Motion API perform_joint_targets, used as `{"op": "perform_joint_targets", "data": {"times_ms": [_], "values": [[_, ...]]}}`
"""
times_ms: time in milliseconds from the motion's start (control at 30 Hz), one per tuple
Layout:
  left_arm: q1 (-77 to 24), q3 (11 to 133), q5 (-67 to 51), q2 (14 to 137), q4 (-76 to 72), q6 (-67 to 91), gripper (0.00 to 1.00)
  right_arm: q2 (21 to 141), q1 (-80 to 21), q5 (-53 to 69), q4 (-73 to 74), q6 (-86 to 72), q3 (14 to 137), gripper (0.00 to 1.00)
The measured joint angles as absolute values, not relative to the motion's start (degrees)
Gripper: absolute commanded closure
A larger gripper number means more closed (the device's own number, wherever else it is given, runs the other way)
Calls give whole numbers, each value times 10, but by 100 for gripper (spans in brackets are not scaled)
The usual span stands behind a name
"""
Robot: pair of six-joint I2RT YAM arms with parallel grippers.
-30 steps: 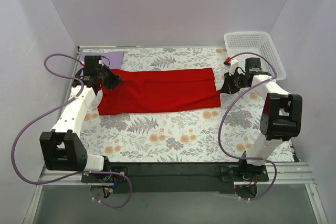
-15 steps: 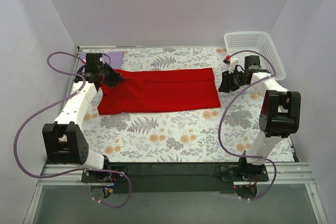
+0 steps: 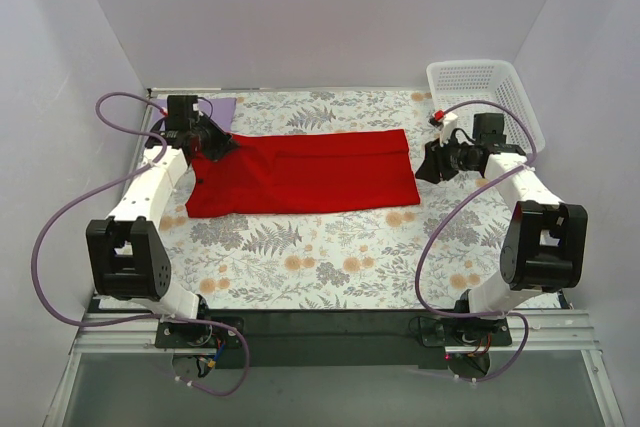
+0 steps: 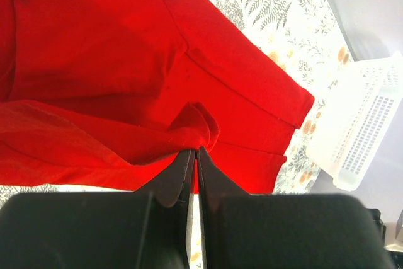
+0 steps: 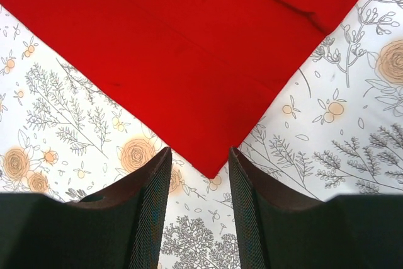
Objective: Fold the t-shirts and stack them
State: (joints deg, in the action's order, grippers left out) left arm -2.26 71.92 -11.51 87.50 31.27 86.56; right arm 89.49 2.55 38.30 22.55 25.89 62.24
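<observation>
The lavender shirt (image 3: 222, 107) lies flat in the far left corner of the table (image 3: 320, 257), just beyond the left gripper (image 4: 194, 151). That gripper is pinched tight on a bunched ridge of the red shirt (image 3: 310, 172) at its left end, with a small curl of cloth standing up above the fingertips. The red shirt lies as a long band across the far middle of the table, its right end flat. The right gripper (image 5: 199, 152) hovers low at that end with its jaws about half apart and holding nothing; the shirt's corner (image 5: 211, 169) points into the gap between the fingers but is not clasped. The basket (image 3: 480, 82) stands in the far right corner, apart from the cloth. The step in hand looks like the end of the lengthwise fold. To do it well, the right gripper should probably move clear of the corner and leave every layer lying. Both ends should be laid level and the band lightly taut, so that the edges meet squarely without dragging or wrinkling.
</observation>
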Motion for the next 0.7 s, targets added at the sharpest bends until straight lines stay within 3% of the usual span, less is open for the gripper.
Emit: {"op": "perform_joint_targets", "data": {"times_ms": [700], "values": [[-22,809,-121,983,335,811,100,895,26,409,225,268,609,52]]}}
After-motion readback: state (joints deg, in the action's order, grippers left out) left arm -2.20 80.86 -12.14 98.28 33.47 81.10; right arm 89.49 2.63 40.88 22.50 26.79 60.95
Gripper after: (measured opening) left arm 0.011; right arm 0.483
